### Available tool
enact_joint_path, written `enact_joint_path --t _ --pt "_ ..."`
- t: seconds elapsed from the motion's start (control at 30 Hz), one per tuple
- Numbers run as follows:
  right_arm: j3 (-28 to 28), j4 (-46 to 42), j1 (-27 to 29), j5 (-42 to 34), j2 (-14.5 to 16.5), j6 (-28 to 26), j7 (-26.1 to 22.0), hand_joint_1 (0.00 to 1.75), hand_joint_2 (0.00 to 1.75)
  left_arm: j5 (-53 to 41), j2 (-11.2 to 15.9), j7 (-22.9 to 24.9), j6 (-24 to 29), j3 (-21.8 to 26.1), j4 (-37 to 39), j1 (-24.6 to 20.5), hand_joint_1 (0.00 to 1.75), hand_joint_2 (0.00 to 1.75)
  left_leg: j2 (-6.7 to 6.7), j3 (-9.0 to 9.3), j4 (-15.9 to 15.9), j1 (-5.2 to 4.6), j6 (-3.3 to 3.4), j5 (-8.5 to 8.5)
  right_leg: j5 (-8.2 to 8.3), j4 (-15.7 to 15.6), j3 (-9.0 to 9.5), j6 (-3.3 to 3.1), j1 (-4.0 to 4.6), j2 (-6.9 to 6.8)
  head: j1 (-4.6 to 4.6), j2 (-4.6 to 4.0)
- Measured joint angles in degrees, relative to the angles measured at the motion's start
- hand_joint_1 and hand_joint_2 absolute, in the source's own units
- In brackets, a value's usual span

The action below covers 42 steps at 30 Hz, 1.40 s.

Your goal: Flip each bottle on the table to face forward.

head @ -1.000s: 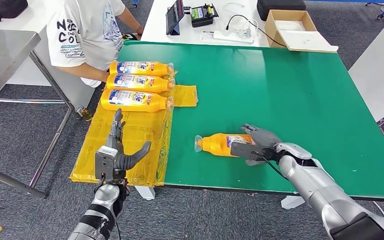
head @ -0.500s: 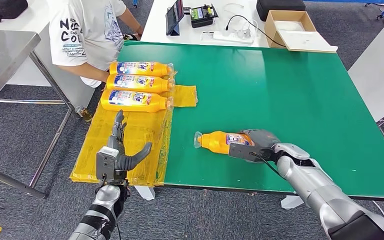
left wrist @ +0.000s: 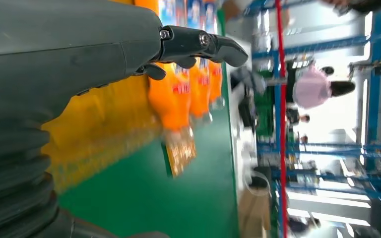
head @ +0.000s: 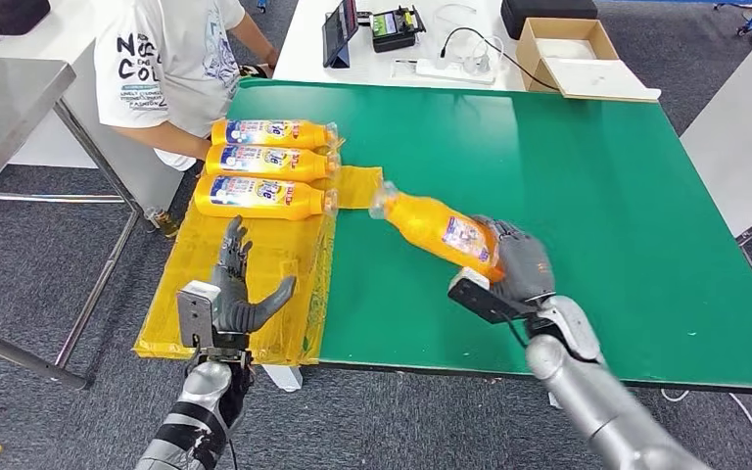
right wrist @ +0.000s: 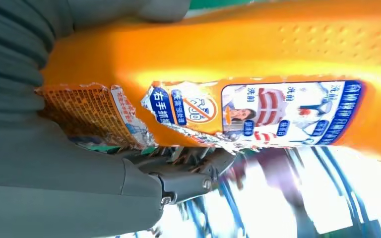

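My right hand [head: 515, 262], matt grey plastic, grips a glossy orange plastic bottle [head: 438, 228] (its paper label torn, foil-edged) above the matt green table [head: 587, 186] beside crinkly yellow film [head: 255, 264].

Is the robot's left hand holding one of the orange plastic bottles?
No, the left hand hovers with its fingers spread over the yellow plastic sheet, touching no orange plastic bottle.

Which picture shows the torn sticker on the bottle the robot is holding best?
The right wrist view: the torn label on the held bottle is close and sharp. The head view shows it tiny beside the right hand. The left wrist view gives nothing clear of it.
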Motion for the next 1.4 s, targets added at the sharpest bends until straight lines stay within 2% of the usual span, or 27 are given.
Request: enact_joint_path --t 0.1,0.23,0.4,0.53,0.77,0.93,1.17,1.4 --pt "-7.72 -11.16 6.17 -0.45 4.6 -5.57 -3.06 1.75 1.75 4.17 -0.67 1.63 -3.55 -0.81 -1.26 -0.01 0.0 1.75 -0.13 -0.06 -0.01 0.04 -0.03 0.0 -0.09 0.0 -0.08 -0.09 0.03 -0.11 -0.09 0.0" --pt "-14.24 -19.3 10.87 -2.64 8.34 -8.95 -6.99 1.75 1.75 7.72 -0.8 2.85 -6.28 -1.8 -2.62 -0.05 0.0 1.75 -0.13 -0.08 -0.02 0.05 -0.03 0.0 -0.11 0.0 -0.06 -0.12 0.0 -0.16 -0.07 0.0" --pt "-18.02 -23.16 14.0 -3.96 11.04 -9.81 -9.51 1.75 1.75 10.21 -0.8 3.68 -8.2 -2.8 -4.04 -0.2 0.0 1.75 0.01 -0.04 -0.01 -0.04 -0.02 0.01 -0.06 -0.02 -0.06 -0.11 -0.05 -0.14 -0.07 0.0" --pt "-19.37 -23.53 14.91 -5.71 12.39 -8.51 -10.65 1.75 1.75 13.08 -0.72 4.36 -10.46 -3.72 -5.13 -0.23 0.0 1.75 0.01 -0.04 -0.01 -0.05 -0.02 0.01 -0.06 -0.01 -0.06 -0.11 -0.03 -0.14 -0.08 0.0" --pt "-19.76 -18.86 15.75 -9.51 14.84 -1.94 -13.8 1.75 1.75 16.72 -0.46 5.86 -15.02 -5.93 -6.56 -0.33 0.0 1.75 0.02 -0.05 -0.02 -0.01 -0.03 0.01 -0.08 -0.01 -0.07 -0.13 -0.01 -0.12 -0.08 0.0" --pt "-18.3 -10.94 15.29 -11.63 17.55 3.93 -15.88 1.75 1.75 16.63 -0.03 6.16 -17.54 -8.18 -6.61 -0.76 0.0 1.75 0.03 -0.05 -0.02 0.0 -0.03 0.01 -0.08 0.0 -0.07 -0.13 -0.01 -0.12 -0.06 0.0" --pt "-14.89 1.13 12.05 -11.75 22.35 3.86 -16.77 1.75 1.75 15.55 0.39 6.59 -19.31 -11.17 -5.52 -1.95 0.0 1.75 0.02 -0.05 -0.02 0.01 -0.06 0.03 -0.07 0.01 -0.08 -0.13 0.0 -0.12 -0.07 0.0" --pt "-13.03 6.66 9.79 -11.08 24.27 3.23 -16.79 1.75 1.75 15.19 0.81 7.05 -19.72 -12.59 -4.52 -2.67 0.0 1.75 0.02 -0.06 -0.02 0.0 -0.06 0.04 -0.07 0.01 -0.08 -0.13 -0.02 -0.12 -0.07 0.0"
